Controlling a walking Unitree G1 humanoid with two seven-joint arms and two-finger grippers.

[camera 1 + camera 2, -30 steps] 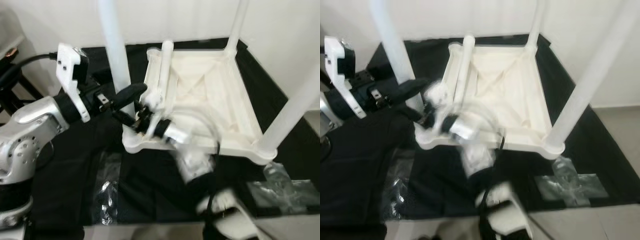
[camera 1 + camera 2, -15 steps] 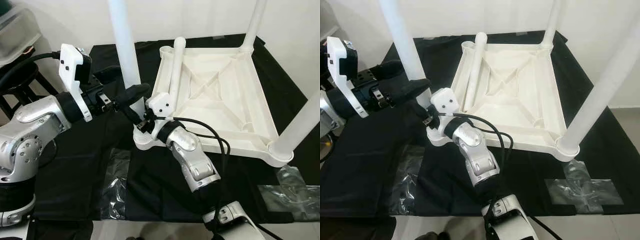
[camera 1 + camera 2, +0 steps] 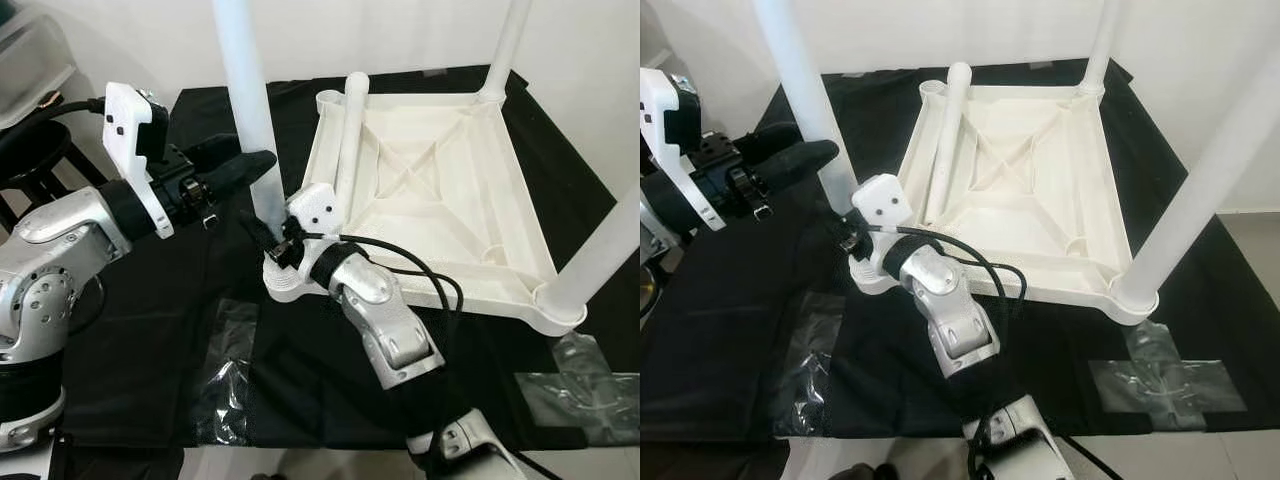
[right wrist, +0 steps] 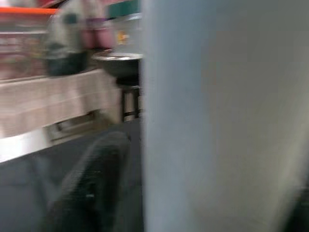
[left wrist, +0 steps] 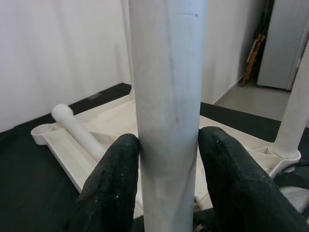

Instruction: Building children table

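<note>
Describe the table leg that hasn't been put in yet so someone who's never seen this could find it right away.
Start at the upside-down white tabletop on the black cloth. Along its left inner edge lies a white loose leg, its end beside the far-left corner socket. Three other legs stand upright in corners; this one lies flat.

Head stereo pair looking steeply down on upturned white plastic table (image 3: 440, 190); both wrist cameras pressed close against one upright white tubular leg (image 5: 168, 96).
</note>
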